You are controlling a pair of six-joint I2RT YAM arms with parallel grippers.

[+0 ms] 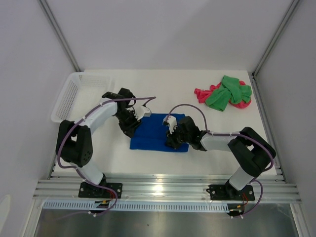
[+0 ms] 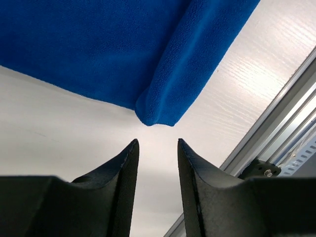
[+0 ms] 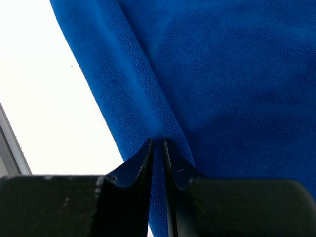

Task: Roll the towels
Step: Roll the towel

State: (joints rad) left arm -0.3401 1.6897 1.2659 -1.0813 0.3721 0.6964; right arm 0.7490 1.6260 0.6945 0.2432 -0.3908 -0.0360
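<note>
While the right pincer (image 3: 157, 143) is clamped on a fold of the royal blue microfibre towel (image 1: 158, 132) on the tabletop (image 1: 232, 123), the left pincer (image 2: 157, 142) gapes just short of its folded corner. A bright green towel (image 1: 228, 94) lies heaped over a pink-red towel (image 1: 200, 94) far right, and a white plastic mesh basket (image 1: 74, 96) stands far left.

pink towel (image 1: 201, 94) mostly under green towel (image 1: 227, 94), blue towel (image 3: 237, 74) cropped

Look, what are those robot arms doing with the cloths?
Two robot arms are working on the blue towel mid-table. The right gripper is pinched shut on a fold of it. The left gripper is open, just short of a corner. The green towel and pink towel lie in a heap at the far right.
</note>
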